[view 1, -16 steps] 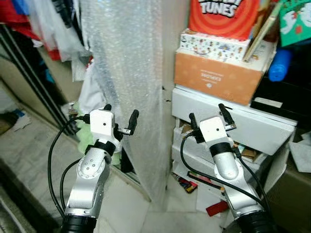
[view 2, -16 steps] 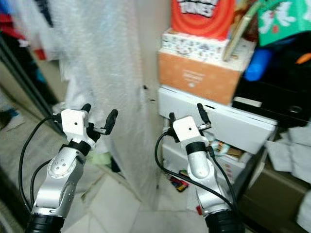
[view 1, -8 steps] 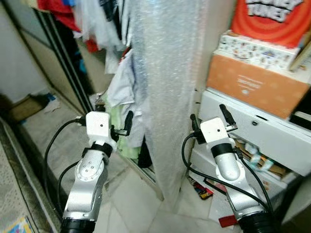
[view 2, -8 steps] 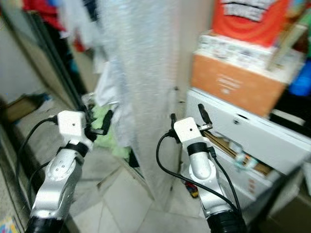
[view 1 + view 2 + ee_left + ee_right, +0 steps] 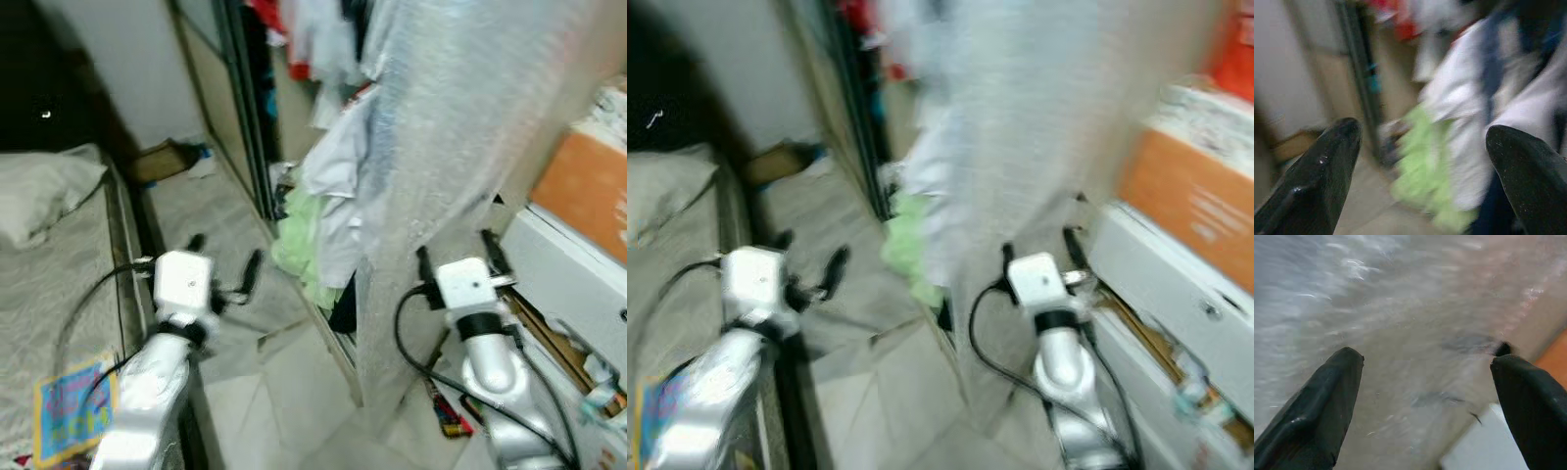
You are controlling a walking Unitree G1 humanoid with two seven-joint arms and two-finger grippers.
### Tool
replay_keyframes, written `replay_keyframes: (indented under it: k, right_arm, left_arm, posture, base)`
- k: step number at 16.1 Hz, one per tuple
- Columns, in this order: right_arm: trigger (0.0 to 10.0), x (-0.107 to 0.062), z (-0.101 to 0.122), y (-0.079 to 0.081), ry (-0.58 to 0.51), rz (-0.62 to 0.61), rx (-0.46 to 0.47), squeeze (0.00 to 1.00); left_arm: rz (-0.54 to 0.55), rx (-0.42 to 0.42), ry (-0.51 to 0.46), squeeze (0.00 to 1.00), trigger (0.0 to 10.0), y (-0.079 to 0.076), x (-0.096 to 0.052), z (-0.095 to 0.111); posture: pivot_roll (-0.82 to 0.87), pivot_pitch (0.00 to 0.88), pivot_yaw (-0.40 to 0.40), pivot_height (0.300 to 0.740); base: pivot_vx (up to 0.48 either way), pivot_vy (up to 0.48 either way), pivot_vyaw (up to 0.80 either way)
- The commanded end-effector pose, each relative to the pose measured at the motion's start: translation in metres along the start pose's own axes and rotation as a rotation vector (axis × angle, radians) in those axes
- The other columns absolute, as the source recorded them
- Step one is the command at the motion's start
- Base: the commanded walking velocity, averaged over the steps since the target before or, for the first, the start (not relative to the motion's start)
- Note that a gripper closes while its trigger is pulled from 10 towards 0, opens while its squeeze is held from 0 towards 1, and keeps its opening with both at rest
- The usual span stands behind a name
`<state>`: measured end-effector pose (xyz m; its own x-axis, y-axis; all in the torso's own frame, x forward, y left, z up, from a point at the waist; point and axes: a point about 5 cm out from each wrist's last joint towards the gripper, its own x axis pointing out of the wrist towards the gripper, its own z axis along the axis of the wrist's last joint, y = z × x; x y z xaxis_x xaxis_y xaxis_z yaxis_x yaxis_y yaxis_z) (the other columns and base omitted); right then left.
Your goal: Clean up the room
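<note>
Ahead of both end effectors, cluttered wardrobe corner; frames blurred. Step judged: search/approach, nothing grasped yet.

Bubble wrap sheet (image 5: 460,127): tall, translucent, dimpled, hanging just ahead of right end effector (image 5: 453,257), whose fingers are spread, empty.

Bed (image 5: 59,284): grey quilted cover, soft, beside left end effector (image 5: 223,262), also spread, empty.

Clothes pile (image 5: 328,211): white and lime-green fabric, limp, crumpled, between end effectors, beyond fingertips, on floor by dark wardrobe rail (image 5: 245,108).

Orange cardboard box (image 5: 588,181): rigid, beyond right end effector.

Next move likely calls for turning further left, toward bed.
</note>
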<state>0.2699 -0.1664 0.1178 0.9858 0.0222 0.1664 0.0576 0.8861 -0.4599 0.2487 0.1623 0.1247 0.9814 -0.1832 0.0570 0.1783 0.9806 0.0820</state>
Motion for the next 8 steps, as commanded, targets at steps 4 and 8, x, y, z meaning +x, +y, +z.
replay_keyframes:
  k: [4,8]
  right_arm:
    - [10.0,-0.037,-0.01,-0.017,0.083,-0.014,0.001,0.0]
    - [10.0,-0.051,-0.01,-0.024,0.106,0.005,-0.013,0.0]
  left_arm:
    - [0.049,0.029,0.018,0.0,10.0,0.009,-0.024,0.005]
    - [0.084,0.035,0.039,0.0,10.0,0.014,-0.032,0.003]
  posture:
    - [-0.09,0.057,0.039,0.74]
    - [-0.09,0.039,0.039,0.74]
  base:
    - [0.0,0.0,0.8]
    - [0.0,0.0,0.8]
